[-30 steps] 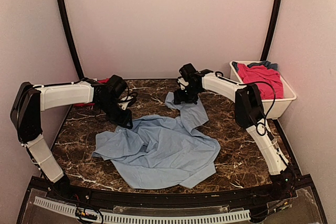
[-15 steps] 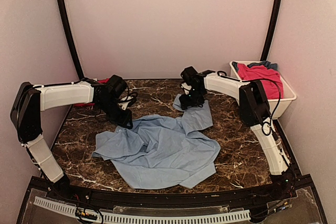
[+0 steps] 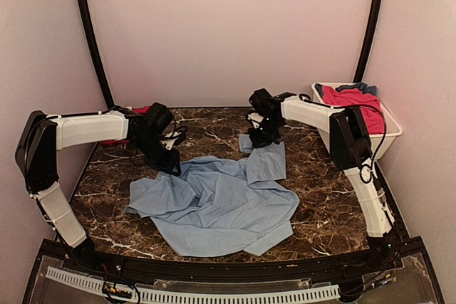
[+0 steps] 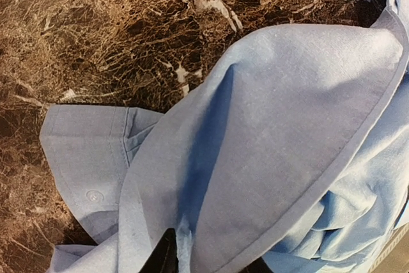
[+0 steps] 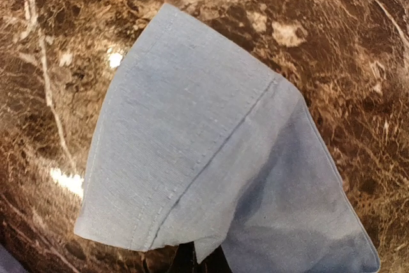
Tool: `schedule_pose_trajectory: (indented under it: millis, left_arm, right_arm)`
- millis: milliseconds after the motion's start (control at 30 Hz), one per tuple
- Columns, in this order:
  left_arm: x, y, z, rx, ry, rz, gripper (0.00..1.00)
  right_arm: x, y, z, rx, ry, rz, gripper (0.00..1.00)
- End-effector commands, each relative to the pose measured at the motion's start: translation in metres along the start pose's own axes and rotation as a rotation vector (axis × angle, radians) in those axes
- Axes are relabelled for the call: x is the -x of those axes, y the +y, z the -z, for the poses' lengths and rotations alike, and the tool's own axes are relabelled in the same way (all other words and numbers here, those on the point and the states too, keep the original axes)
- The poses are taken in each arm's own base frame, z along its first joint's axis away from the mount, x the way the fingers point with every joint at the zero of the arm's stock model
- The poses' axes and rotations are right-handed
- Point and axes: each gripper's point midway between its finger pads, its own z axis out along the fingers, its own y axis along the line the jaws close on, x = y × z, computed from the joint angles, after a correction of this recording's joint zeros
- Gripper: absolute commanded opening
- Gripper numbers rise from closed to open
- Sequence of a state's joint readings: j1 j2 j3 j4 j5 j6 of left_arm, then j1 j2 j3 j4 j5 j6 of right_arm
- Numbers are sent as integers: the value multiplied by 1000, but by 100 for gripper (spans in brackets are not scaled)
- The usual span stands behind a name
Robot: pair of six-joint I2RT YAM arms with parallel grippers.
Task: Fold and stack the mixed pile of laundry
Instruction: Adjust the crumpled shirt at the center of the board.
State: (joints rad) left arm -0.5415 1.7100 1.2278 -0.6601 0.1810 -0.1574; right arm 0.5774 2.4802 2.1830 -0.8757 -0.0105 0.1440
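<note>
A large light-blue shirt (image 3: 221, 204) lies crumpled across the middle of the marble table (image 3: 320, 211). My left gripper (image 3: 171, 165) is at the shirt's upper left edge. In the left wrist view the left gripper (image 4: 176, 260) is partly open at a fold of the shirt (image 4: 287, 126), with a buttoned cuff (image 4: 89, 158) to the left. My right gripper (image 3: 262, 140) is at the far end of a sleeve. In the right wrist view the right gripper (image 5: 204, 263) is shut on the sleeve's hem (image 5: 192, 158). Red garments (image 3: 353, 101) and a darker blue piece (image 3: 367, 88) lie in the tub.
A white plastic tub (image 3: 377, 149) stands at the table's back right edge, beside the right arm. Another red piece (image 3: 140, 109) shows behind the left arm at the back left. Pale walls enclose the table on three sides.
My right gripper has shifted a little to the right and closed on the sleeve end, which now lies straighter. The left arm has not moved.
</note>
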Motion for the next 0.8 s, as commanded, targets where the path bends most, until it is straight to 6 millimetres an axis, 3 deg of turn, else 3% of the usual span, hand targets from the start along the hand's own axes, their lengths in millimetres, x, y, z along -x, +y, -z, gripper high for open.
schedule_pose_trajectory:
  millis: [0, 67, 167, 267, 400, 567, 700, 767]
  left_arm:
    - [-4, -5, -3, -25, 21, 10, 26]
    - [-3, -5, -4, -26, 24, 16, 24]
    - [-1, -5, -5, -27, 24, 31, 23]
    - [2, -6, -4, -31, 18, 50, 22]
    - [11, -4, -2, -31, -1, 79, 18]
    - [28, 1, -1, -71, -19, 136, 7]
    - [37, 0, -4, -144, -17, 169, 2]
    - [40, 1, -5, -156, -13, 172, 0]
  right_arm:
    - [49, 25, 94, 134, -216, -4, 0]
    - [66, 36, 132, 176, -301, 6, 0]
    - [79, 54, 173, 241, -378, 30, 0]
    - [80, 75, 205, 276, -427, 74, 0]
    - [69, 120, 254, 327, -493, 175, 0]
    - [27, 185, 294, 383, -530, 324, 0]
    - [-25, 227, 292, 459, -486, 432, 0]
    - [-56, 244, 274, 489, -434, 482, 0]
